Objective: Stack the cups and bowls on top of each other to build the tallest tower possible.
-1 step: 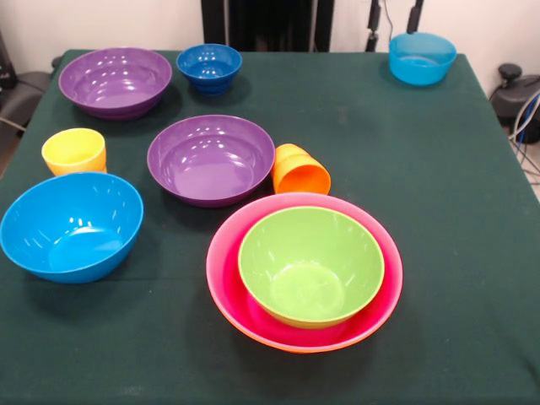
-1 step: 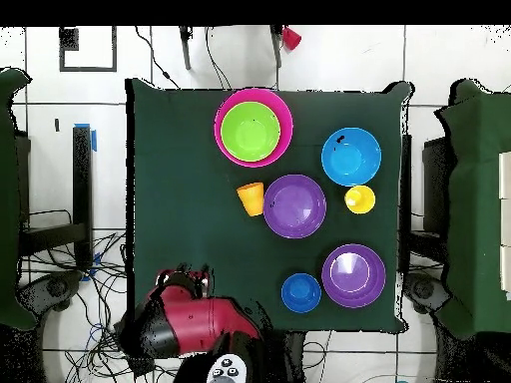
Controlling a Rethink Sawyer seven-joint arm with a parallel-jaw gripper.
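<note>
The tower (image 1: 304,274), green bowl (image 1: 310,266) nested in pink over orange, sits at the surface's (image 1: 439,211) near middle; the orange cup (image 1: 299,170) lies tipped just beside it, touching the purple bowl (image 1: 211,159). The arm (image 2: 190,321) is drawn back off the surface; its fingers are hidden, so I cannot tell their state.

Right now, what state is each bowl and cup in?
Orange bowl: upright, outermost.
Pink bowl: upright, nested in orange bowl.
Green bowl: upright, nested in pink bowl.
Orange cup: lying on its side.
Yellow cup: upright, empty.
Near purple bowl: upright, empty.
Far purple bowl: upright, empty.
Big blue bowl: upright, empty.
Small dark blue bowl: upright, empty.
Light blue bowl: upright.
</note>
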